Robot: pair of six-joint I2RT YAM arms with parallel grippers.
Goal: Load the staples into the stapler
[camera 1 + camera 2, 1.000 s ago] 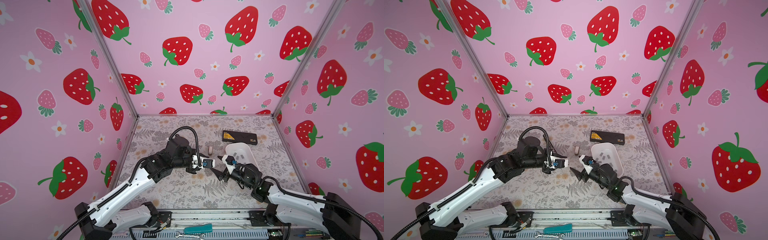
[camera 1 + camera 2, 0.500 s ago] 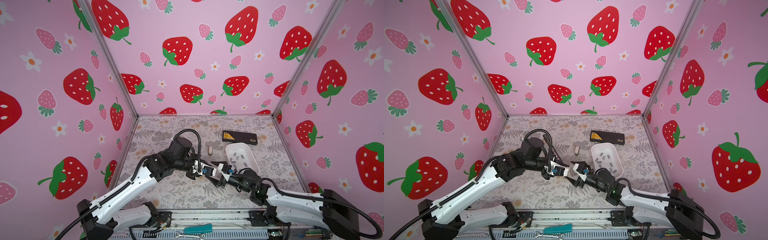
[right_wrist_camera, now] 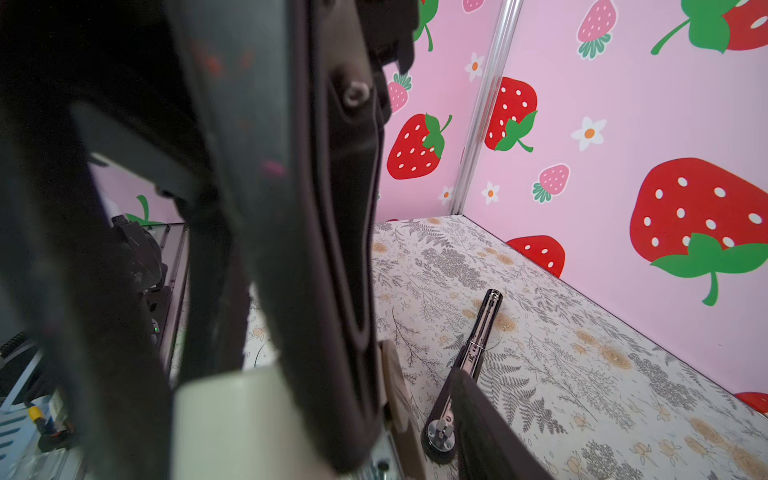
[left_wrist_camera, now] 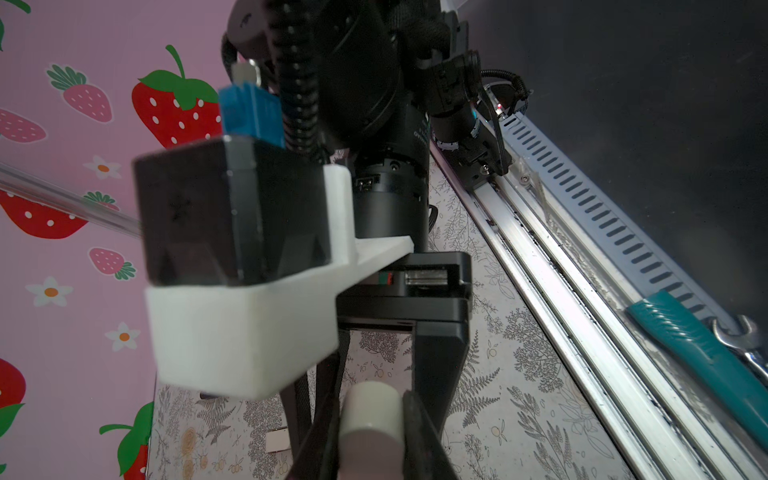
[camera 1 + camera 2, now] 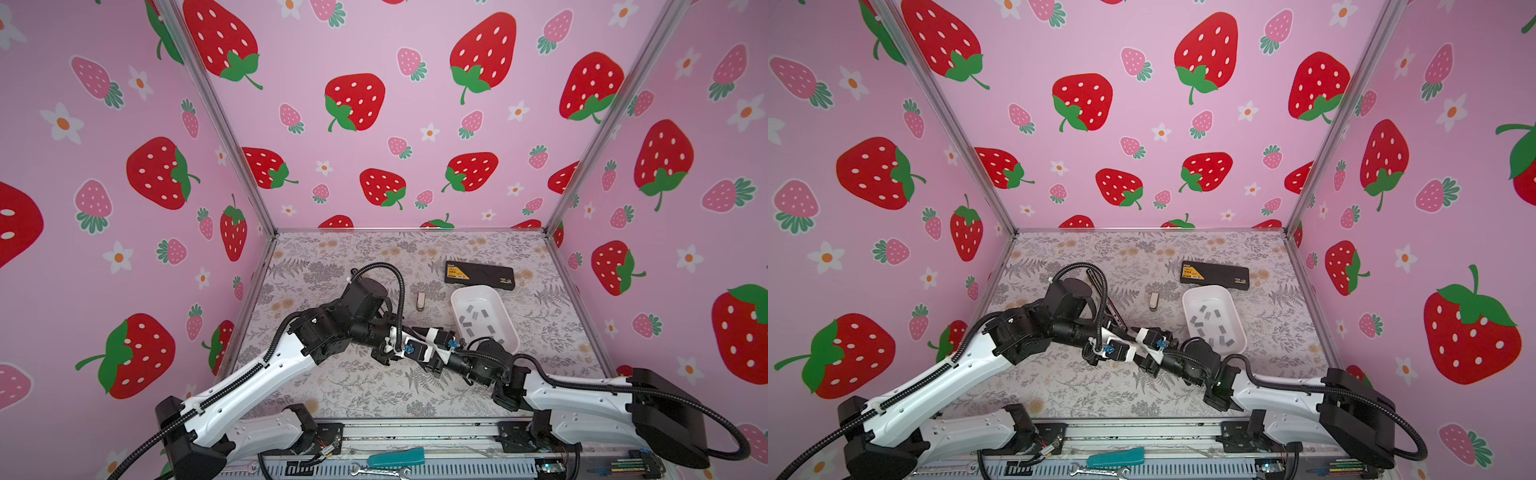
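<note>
Staples (image 5: pixel 471 308) loose in tray (image 5: pixel 473 289); left jaws clamp cream stapler (image 4: pixel 370 415); right jaws alongside, opening unclear.

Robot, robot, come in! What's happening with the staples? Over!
Left gripper shut on cream piece; right gripper open, close by. Staples in white tray. Right arm crowds tray's near corner.

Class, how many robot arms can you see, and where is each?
2. In both top views the left arm reaches in from the left, the right arm from the right, beside the white tray. No others show.
</note>
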